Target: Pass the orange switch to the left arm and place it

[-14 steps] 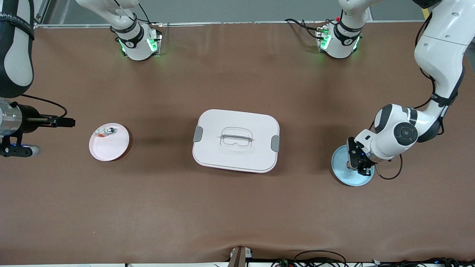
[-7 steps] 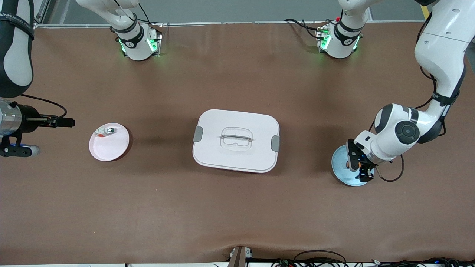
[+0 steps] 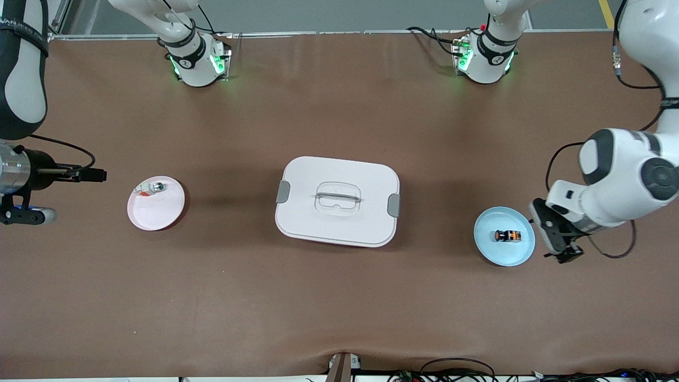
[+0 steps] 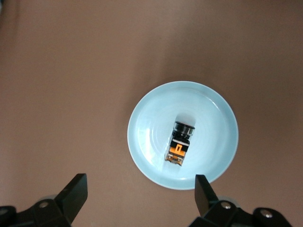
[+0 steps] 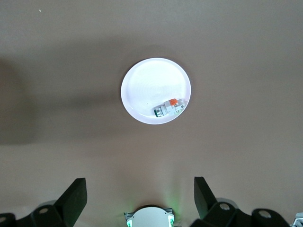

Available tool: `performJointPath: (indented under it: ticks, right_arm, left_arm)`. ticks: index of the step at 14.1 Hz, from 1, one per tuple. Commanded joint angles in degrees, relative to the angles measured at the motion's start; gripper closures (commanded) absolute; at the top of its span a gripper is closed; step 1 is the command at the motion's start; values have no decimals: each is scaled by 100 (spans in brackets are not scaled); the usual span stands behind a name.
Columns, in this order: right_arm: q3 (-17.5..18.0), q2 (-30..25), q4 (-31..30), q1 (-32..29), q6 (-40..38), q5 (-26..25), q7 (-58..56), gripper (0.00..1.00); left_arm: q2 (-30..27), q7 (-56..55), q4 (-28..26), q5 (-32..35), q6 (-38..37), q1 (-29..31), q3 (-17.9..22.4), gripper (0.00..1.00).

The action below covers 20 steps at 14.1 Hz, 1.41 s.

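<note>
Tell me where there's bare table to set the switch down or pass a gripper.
Bare brown table lies between the box and the pink plate, between the box and the light blue plate, and nearer the camera than all three. The plates are occupied.

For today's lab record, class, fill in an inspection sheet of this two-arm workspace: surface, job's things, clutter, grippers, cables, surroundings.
Surface: brown table, one matte sheet.
Job's things: orange switch lies on its side in the light blue plate, toward the left arm's end; white box sits mid-table, lid on.
Clutter: pink plate toward the right arm's end holds a small silver-and-white part.
Grippers: left gripper open, empty, beside the light blue plate; right gripper open, empty, high above the table near the pink plate.
Cables: black cable loops at the left wrist; a bundle lies along the table's near edge.
Surroundings: two arm bases with green lights.
</note>
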Motion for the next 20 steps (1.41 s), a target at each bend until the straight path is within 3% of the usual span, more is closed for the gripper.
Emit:
performJointPath:
  ticks: [1, 4, 7, 11, 15, 17, 20]
  right_arm:
    - [81, -56, 196, -79, -84, -123, 36, 0]
    - [90, -56, 196, -97, -48, -26, 19, 0]
    - [108, -74, 170, -88, -180, 0, -25, 0]
    - [99, -302, 179, -96, -84, 27, -52, 0]
    - [73, -381, 187, -298, -31, 474, -78, 0]
    - [90, -407, 188, -447, 493, 519, -78, 0]
    - [117, -364, 144, -378, 664, 89, 1, 0]
  left_arm:
    - [73, -901, 732, -118, -784, 56, -143, 0]
    - [3, -2149, 1260, -162, -1129, 39, -283, 0]
    - [-94, -3265, 1401, -205, -1401, 48, -336, 0]
    - [-489, -4726, 1410, -303, -1823, 56, -354, 0]
    - [-884, -6483, 1402, -355, -2289, 30, -397, 0]
    - [-1051, -6783, 1384, -364, -2534, 39, -451, 0]
    - [-1472, -7170, 1297, -364, -2921, -258, -232, 0]
